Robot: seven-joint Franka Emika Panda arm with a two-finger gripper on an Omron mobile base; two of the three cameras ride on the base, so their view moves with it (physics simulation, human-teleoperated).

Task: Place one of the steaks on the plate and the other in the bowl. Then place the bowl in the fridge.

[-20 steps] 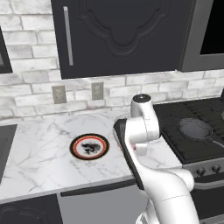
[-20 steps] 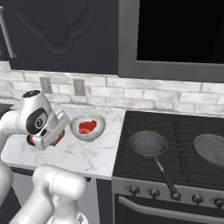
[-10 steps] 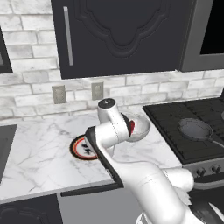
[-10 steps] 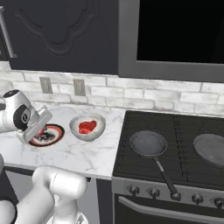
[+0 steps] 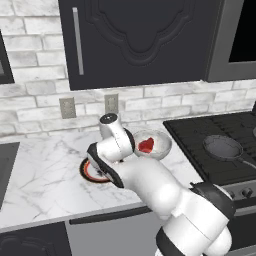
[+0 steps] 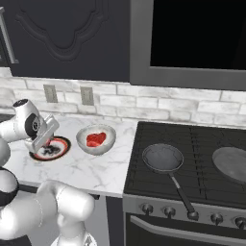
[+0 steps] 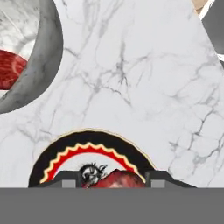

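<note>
The plate, dark-rimmed with a red inner ring, lies on the marble counter close under my gripper. A pinkish-red steak sits between the two finger tips, and the gripper is shut on it just above the plate's middle. In the right base view the gripper hangs low over the plate. Just to the right stands the grey speckled bowl with a bright red steak lying in it. In the left base view my arm covers most of the plate; the bowl shows beside it. The fridge is out of view.
A stove adjoins the counter on the right, carrying two dark frying pans. Dark cabinets hang above and two sockets sit in the brick wall. The counter's front edge runs close below the plate.
The arm has swung left from beside the bowl and come down over the plate, with the steak still between its fingers. Bowl and plate have not moved.
</note>
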